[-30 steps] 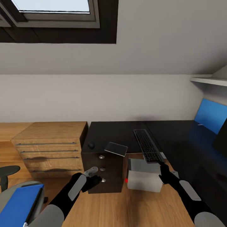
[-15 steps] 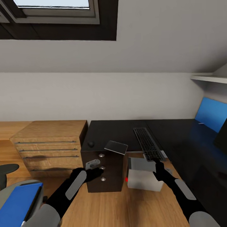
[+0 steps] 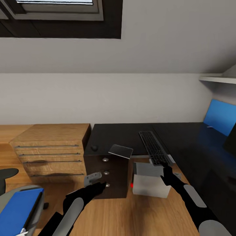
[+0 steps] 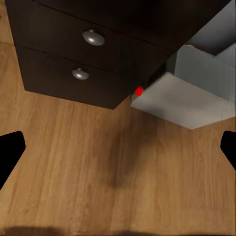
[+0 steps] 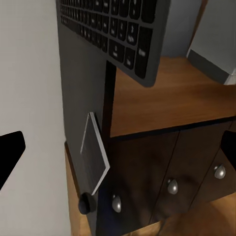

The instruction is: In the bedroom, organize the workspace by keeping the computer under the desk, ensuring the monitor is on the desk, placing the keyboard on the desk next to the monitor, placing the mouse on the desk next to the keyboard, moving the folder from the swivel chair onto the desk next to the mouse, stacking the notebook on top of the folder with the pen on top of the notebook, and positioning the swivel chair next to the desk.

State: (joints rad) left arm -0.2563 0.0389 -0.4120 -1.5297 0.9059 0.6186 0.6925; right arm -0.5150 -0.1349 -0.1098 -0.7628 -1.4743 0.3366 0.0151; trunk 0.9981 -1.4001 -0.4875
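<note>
Facing the desk (image 3: 131,137) in the bedroom, we are looking at the keyboard (image 3: 153,147), which is lying on the black top with its long axis running near to far and its near end overhanging the front edge. Directly below that overhang our right gripper (image 3: 167,171) is hanging, fingers apart and holding nothing, so the keyboard is lying just up and beyond the fingertips; we are judging the right arm the nearer one for any nudge or grasp of it. To the keyboard's left the notebook (image 3: 120,151) is resting tilted on the corner above the drawer unit (image 3: 106,173), and farther left the mouse (image 3: 94,148) is sitting on the top. Under the desk, between drawers and right arm, the computer (image 3: 149,185) is standing on the floor (image 3: 131,213). Our left gripper (image 3: 98,183) is hovering before the drawer knobs, fingers spread and empty. At near left the folder (image 3: 18,211) is lying on the swivel chair (image 3: 6,196).
</note>
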